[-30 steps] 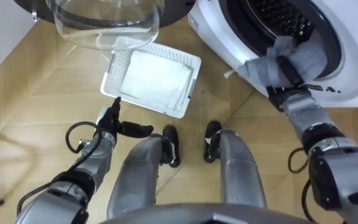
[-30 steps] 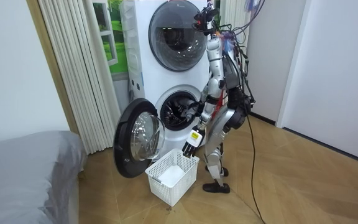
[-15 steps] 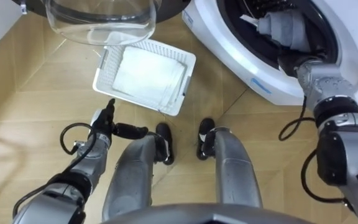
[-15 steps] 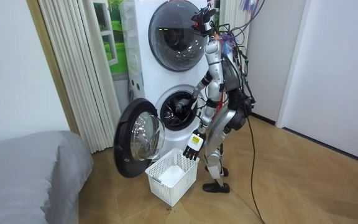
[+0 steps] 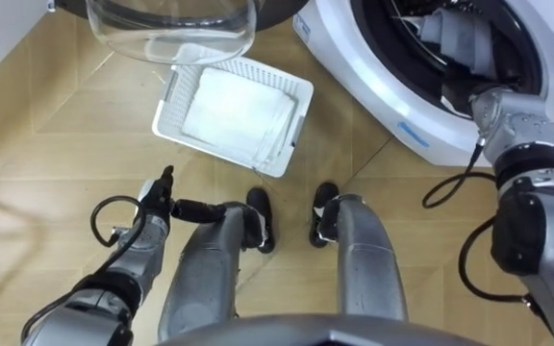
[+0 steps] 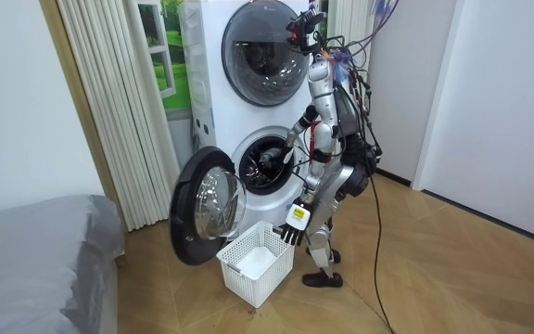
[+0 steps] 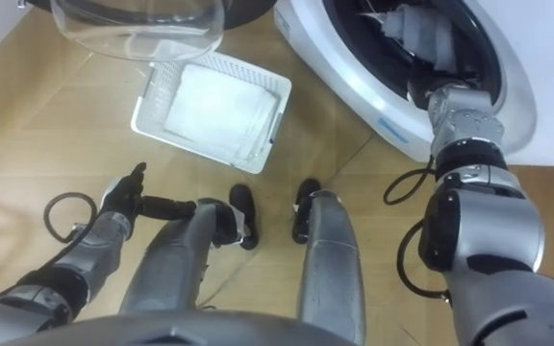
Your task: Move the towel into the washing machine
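Note:
A grey towel (image 5: 462,40) lies bunched inside the drum of the lower washing machine (image 5: 392,106), just past the dark door ring. My right arm (image 5: 508,120) reaches through the opening, and its hand is in the drum against the towel. My left hand (image 5: 158,192) hangs open low at my left side, above the wooden floor and holding nothing. In the room view I stand close to the machine's front (image 6: 265,163), leaning toward it.
An empty white laundry basket (image 5: 173,127) sits on the floor ahead of my feet. The machine's round glass door (image 5: 171,29) stands swung open above the basket. A grey bed (image 6: 35,250) is at the room view's left.
My right arm has pushed the grey towel from the door ring into the drum. My left hand has dropped a little lower.

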Available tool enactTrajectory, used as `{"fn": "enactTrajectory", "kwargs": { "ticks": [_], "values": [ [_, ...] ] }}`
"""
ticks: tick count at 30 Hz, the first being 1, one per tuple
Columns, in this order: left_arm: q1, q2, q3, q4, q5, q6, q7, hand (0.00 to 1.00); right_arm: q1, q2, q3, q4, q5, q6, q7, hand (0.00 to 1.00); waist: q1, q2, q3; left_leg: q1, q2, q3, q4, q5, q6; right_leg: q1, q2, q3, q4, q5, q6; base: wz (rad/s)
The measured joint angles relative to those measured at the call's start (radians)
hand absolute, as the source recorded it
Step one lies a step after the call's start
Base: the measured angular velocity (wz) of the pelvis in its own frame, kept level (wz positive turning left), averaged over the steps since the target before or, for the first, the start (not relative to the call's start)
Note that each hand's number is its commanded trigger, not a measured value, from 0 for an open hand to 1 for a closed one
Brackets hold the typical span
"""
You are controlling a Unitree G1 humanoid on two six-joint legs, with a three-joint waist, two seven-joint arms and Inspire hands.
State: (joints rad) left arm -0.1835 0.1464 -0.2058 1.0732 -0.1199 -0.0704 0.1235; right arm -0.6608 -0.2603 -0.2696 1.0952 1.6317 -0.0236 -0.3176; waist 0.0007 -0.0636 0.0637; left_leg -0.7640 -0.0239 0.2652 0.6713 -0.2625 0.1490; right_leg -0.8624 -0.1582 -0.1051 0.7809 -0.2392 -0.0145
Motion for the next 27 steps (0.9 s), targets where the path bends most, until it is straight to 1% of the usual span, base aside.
{"fn": "enactTrajectory", "kwargs": {
  "ticks": [3,8,12,24,27],
  "values": [
    [-0.005,0.000,0.004,-0.001,0.003,0.001,0.000,0.00,-0.002,-0.001,0.000,0.000,0.000,0.000,0.000,0.00,0.000,0.003,-0.0008,0.000,0.000,0.000,0.000,0.000,0.000,0.000,0.001,0.001,0.001,0.000,0.000,0.00],
    [-0.004,0.001,0.005,-0.001,0.004,0.028,0.000,0.00,-0.002,-0.005,0.000,0.002,0.004,0.000,0.000,0.00,0.001,0.007,0.0000,0.000,0.000,0.000,0.001,0.000,0.000,0.000,0.001,0.005,0.003,0.000,0.000,0.00],
    [-0.004,0.001,0.005,-0.007,0.005,0.038,0.000,0.00,-0.002,-0.006,0.000,0.002,0.006,-0.001,-0.001,0.00,0.001,0.007,-0.0001,0.000,0.000,0.000,-0.001,0.000,0.000,-0.001,0.002,0.010,0.002,0.000,0.000,0.00],
    [-0.003,0.001,0.001,-0.013,0.004,0.040,-0.025,0.00,-0.002,-0.006,0.001,0.020,0.007,-0.007,0.003,0.00,0.003,0.007,-0.0001,0.014,-0.002,0.002,-0.016,0.000,0.000,0.009,0.005,0.011,-0.011,0.000,0.002,0.00],
    [-0.003,0.001,0.001,-0.013,0.004,0.041,-0.027,0.00,-0.002,-0.006,0.001,0.033,0.004,-0.010,0.005,0.00,0.004,0.007,0.0000,0.022,-0.002,0.002,-0.025,0.000,0.000,0.019,0.006,0.005,-0.021,0.001,0.004,0.00]
  ]
}}
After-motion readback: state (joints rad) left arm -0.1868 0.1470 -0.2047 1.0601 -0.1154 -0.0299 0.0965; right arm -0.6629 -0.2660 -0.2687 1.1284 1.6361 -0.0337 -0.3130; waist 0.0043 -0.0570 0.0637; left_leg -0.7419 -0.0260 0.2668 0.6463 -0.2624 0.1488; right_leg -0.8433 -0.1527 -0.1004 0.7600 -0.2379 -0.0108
